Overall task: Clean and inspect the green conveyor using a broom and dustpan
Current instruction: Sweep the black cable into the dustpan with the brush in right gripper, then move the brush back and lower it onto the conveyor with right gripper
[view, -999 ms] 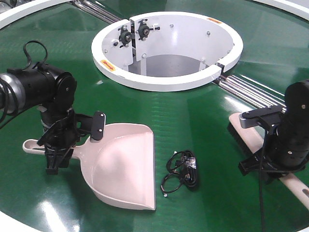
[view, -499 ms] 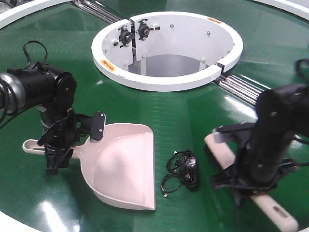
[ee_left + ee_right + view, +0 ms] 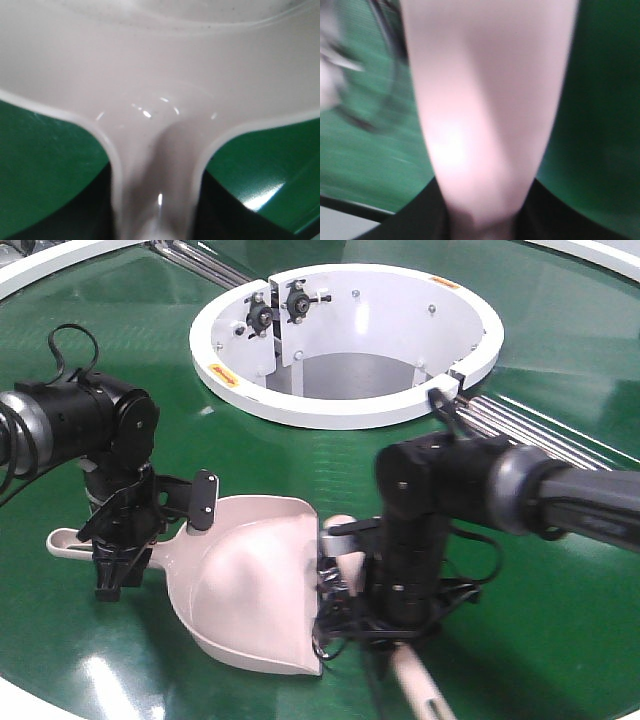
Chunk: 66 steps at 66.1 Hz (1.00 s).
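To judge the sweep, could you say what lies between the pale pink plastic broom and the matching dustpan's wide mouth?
A tangled black cable, bunched against the dustpan mouth beside the broom, in the front view.

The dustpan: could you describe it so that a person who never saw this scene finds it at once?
Start at the large white ring in the green conveyor. On the belt nearer the camera, to the left, lies the dustpan, a pale pink scoop. Unlike the narrow broom beside it, it has a wide flat mouth.

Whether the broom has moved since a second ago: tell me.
Yes. The broom went left, away from the steel roller strips, up to the dustpan.
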Motion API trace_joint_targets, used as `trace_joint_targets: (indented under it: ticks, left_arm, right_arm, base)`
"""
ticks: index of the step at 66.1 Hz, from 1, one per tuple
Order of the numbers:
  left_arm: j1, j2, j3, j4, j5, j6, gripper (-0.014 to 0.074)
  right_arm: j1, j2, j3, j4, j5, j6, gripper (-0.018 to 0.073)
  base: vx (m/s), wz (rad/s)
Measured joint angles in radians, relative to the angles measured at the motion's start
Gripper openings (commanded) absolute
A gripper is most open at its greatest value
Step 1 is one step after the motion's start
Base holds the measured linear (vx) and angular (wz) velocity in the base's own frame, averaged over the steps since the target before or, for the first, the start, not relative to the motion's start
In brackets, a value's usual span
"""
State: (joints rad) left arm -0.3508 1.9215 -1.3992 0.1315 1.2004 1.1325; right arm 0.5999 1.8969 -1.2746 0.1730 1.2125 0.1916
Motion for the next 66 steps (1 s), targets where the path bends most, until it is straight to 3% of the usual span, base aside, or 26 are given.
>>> trace_joint_targets:
  ticks: [14,31,54,66]
  left_arm:
    - [0.000,0.000,0.000,0.007,0.000,0.001,-0.0007]
    - [0.000,0.000,-0.003,0.014,0.004,0.007,-0.0007]
    - [0.000,0.000,-0.003,0.014,0.004,0.007,-0.0007]
    - [0.000,0.000,-0.003,0.014,0.004,0.006,-0.0007]
  right_arm:
    - [0.080,0.122,-0.171,0.120,0.004,-0.061,-0.0005]
    - [0.091,0.169,-0.309,0.174,0.001,-0.084,-0.0005]
    - [0.088,0.119,-0.325,0.009,0.009,-0.081,-0.0005]
    - [0.005,0.026,-0.289,-0.055,0.008,-0.083,-0.0005]
  base:
    - [0.00,0.00]
    - [0.00,0.00]
    - [0.00,0.00]
    - [0.00,0.00]
